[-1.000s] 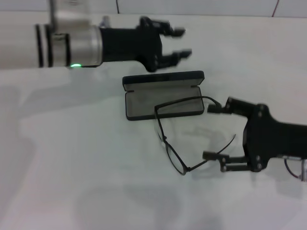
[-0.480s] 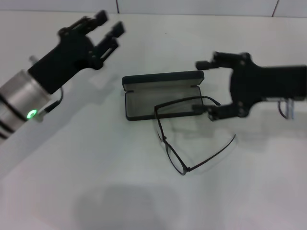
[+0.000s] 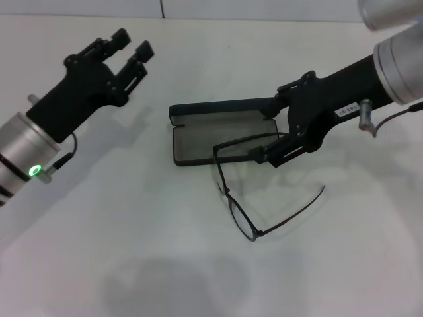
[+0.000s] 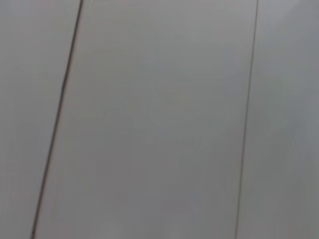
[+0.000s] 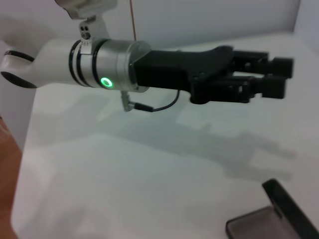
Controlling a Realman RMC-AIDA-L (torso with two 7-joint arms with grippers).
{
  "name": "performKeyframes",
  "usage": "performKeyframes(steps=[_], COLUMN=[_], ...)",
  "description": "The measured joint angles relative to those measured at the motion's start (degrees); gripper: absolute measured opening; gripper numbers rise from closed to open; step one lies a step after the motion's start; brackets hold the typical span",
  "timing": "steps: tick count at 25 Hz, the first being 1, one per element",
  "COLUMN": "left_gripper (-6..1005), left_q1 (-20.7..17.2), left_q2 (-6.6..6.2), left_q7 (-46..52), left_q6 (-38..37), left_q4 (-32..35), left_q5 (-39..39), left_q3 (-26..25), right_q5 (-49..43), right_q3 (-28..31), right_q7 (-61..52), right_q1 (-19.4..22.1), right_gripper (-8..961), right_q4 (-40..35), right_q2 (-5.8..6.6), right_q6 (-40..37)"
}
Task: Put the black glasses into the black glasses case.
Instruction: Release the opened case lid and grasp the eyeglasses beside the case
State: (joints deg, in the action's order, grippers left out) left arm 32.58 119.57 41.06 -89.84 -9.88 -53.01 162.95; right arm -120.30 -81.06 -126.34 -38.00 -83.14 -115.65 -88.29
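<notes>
Nearest the robot, on the white table (image 3: 132, 264), the black glasses (image 3: 241, 211) lie unfolded just past the middle of the surface: the lens front runs on a slant toward the near edge, one temple arm sweeps out toward the right edge and lies free, and the other temple arm reaches back over the near rim of the black glasses case (image 3: 221, 135), so the frame rests partly on the case and partly on the table. The case lies open right behind the glasses, its grey-lined tray facing up and its lid standing along the far side. The right gripper (image 3: 268, 132) reaches in from the right edge, high over the right end of the case; its jaws stand well apart, one finger over the lid's far right corner and the other over the temple arm that crosses the tray, and they grasp nothing that can be made out. Farther off, toward the far left corner, the left gripper (image 3: 131, 54) hangs above the table, well apart from the case, pointing away from the robot, its fingers slightly parted with nothing between them; the right wrist view shows it (image 5: 276, 77) the same way, above a corner of the case (image 5: 271, 219)
</notes>
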Motion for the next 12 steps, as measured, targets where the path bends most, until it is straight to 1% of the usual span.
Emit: performKeyframes(steps=[3, 6, 8, 12], left_gripper=[485, 485, 485, 485], left_q1=[1.4, 2.7, 3.3, 4.5], left_q2=[0.02, 0.03, 0.04, 0.05], left_q7=[-0.1, -0.1, -0.3, -0.4], left_q6=[0.9, 1.9, 2.8, 3.7], left_q4=[0.0, -0.1, -0.1, 0.0], left_q5=[1.8, 3.3, 3.8, 4.9], left_q3=[0.0, 0.0, 0.0, 0.0], right_q5=[-1.4, -2.9, -4.6, -8.0], right_q3=[1.2, 2.5, 2.4, 0.6], right_q7=[-9.1, -17.3, -21.9, -27.3], right_q1=[-2.8, -6.5, -8.7, -11.7], right_gripper=[825, 825, 825, 825], right_q4=[-1.9, -0.9, 0.3, 2.8], right_q2=[0.19, 0.27, 0.16, -0.18], right_q6=[-5.2, -9.3, -10.4, -10.4])
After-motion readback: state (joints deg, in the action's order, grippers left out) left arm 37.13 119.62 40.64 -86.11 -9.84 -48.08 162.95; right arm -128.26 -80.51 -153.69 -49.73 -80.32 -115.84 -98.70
